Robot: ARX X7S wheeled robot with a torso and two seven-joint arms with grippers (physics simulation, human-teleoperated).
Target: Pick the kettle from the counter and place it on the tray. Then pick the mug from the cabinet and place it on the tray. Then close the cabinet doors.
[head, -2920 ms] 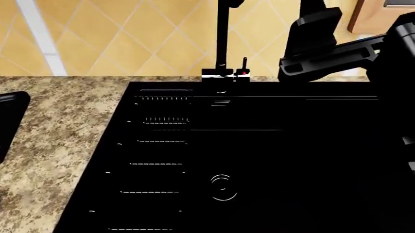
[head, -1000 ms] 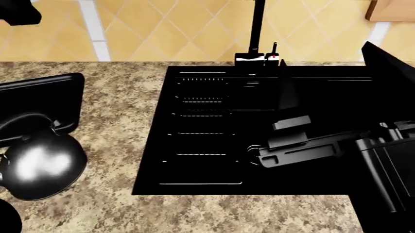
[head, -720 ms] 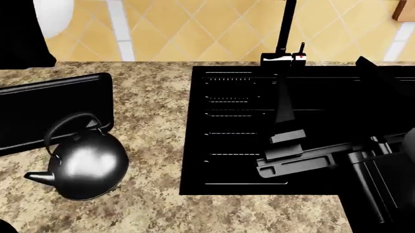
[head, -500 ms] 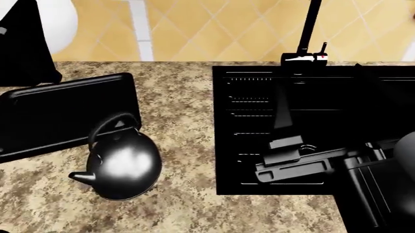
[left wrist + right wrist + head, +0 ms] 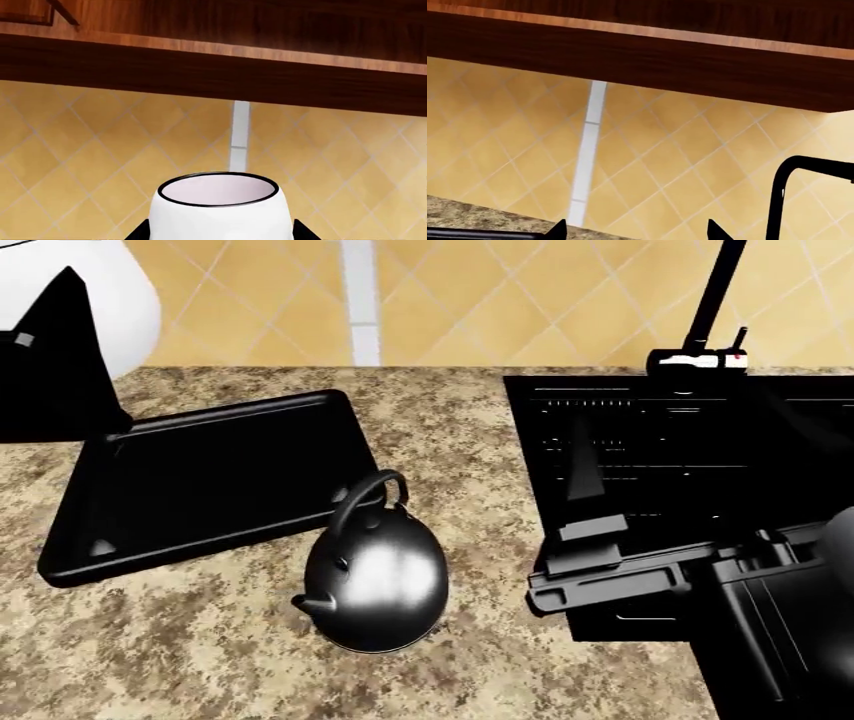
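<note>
We see left gripper [image 5: 220, 235] jaws pinching mug [image 5: 220, 210]; right gripper [image 5: 634, 232] jaws spread; kettle [image 5: 376, 580] on surface [image 5: 200, 640] beside tray [image 5: 200, 480].

Dark wooden cabinet underside [image 5: 640, 55] above yellow tiled wall [image 5: 680, 165]; black faucet [image 5: 800, 190] beside; worktop [image 5: 467, 217] corner; end effector [image 5: 637, 231] tips apart.

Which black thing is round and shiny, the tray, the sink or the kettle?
The kettle. It is a round, glossy pot with an arched handle and a small spout, standing on the counter. The tray and the sink are flat and rectangular.
</note>
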